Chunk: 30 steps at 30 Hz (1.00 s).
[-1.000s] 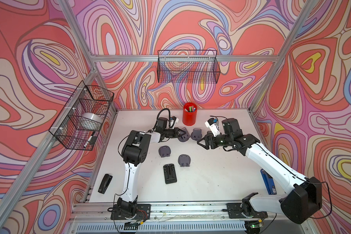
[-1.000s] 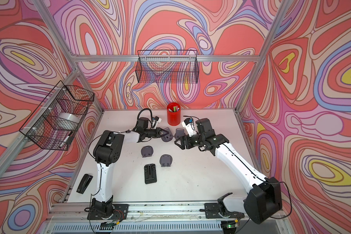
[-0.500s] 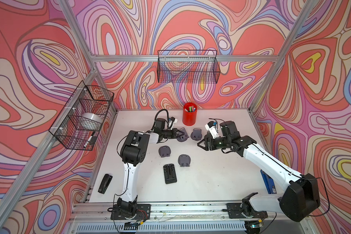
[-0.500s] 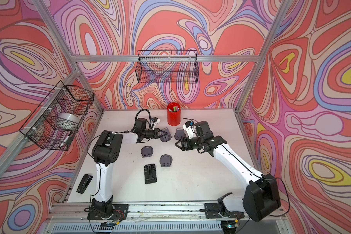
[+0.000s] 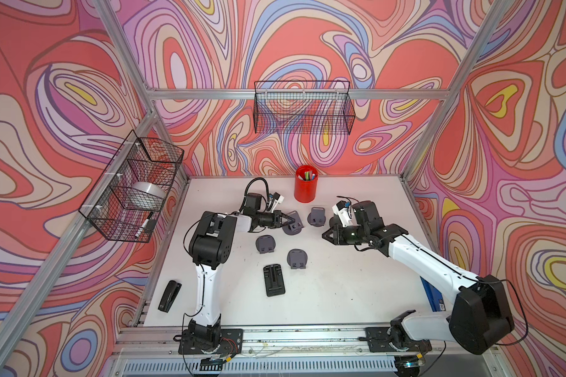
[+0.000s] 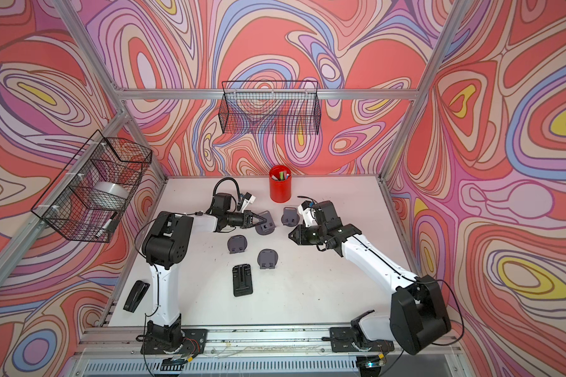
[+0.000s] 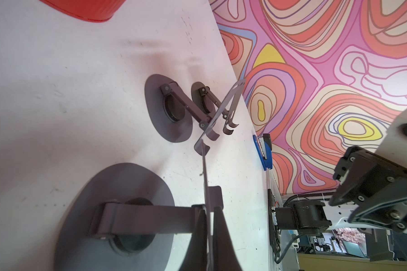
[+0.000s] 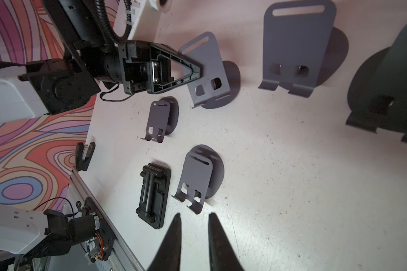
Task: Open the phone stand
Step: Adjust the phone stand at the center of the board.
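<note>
A grey phone stand (image 5: 295, 226) rests on the table behind the middle, its plate raised off its round base (image 7: 118, 187). My left gripper (image 5: 291, 221) is shut on the edge of that plate (image 8: 207, 70), seen edge-on in the left wrist view between the fingertips (image 7: 217, 220). My right gripper (image 5: 324, 234) hovers to the right of it, apart from it, jaws a narrow gap apart with nothing between them (image 8: 194, 217). Both grippers also show in a top view: left gripper (image 6: 261, 219), right gripper (image 6: 291, 235).
Four more grey stands sit nearby (image 5: 317, 216), (image 5: 265, 243), (image 5: 296, 258). A black folded stand (image 5: 274, 280) lies nearer the front. A red pen cup (image 5: 305, 184) is at the back, a black stapler (image 5: 169, 295) at the left edge, a blue stapler (image 5: 433, 293) at the right edge.
My right gripper's jaws have narrowed a lot and it has come down a little. The left gripper has shut on the stand's plate.
</note>
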Each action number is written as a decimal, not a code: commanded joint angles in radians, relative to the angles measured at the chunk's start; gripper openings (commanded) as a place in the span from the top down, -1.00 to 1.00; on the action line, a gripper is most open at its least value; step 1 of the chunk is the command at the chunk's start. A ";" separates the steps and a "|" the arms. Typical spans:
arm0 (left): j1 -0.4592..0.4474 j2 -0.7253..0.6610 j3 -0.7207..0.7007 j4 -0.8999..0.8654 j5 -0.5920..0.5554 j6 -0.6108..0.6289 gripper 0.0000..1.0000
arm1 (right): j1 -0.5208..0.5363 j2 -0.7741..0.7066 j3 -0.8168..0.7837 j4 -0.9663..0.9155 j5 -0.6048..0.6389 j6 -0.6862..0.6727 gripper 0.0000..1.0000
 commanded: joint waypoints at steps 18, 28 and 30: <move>0.004 -0.085 -0.155 0.153 0.118 -0.028 1.00 | 0.111 0.085 -0.112 0.231 0.220 0.268 0.64; 0.043 -0.062 -0.176 0.167 0.107 0.002 1.00 | 0.150 0.210 -0.163 0.449 0.246 0.413 0.99; 0.047 -0.059 -0.166 0.151 0.112 0.013 1.00 | 0.149 0.243 -0.163 0.495 0.237 0.436 1.00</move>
